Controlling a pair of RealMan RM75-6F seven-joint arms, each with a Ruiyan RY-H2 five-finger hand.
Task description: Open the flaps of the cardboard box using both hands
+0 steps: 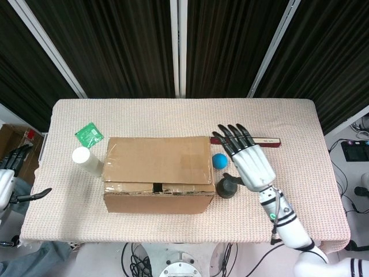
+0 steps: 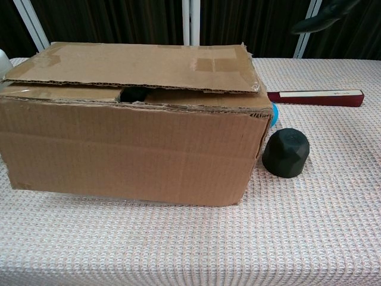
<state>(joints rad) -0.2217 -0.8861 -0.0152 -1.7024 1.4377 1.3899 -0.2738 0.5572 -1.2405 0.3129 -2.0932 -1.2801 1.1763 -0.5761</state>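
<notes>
Cardboard box is sitting left of centre on the cloth-covered table, its long axis running left to right across the robot's front and its near flap hanging down the front, the upper flap overlapping a lower one with a small dark gap showing at the near edge. Hovering just off the box's right end is the right hand, palm turned down and fingers spread wide, holding nothing; it is floating above a black faceted knob and a blue ball, both tucked just beside that end of the box, with a long dark red bar lying behind them. Far out past the table's left edge, the left hand is hanging with fingers apart and empty, well away from the box, so the right hand is plainly the nearer of the two. A white cylinder is standing just beside the box's left end, with a green packet behind it, so both ends look crowded for a low approach. The near long edge and the space above the flaps are looking free, which seems the easier way in. The near flap appears opened already, and the far flap is still to open.
</notes>
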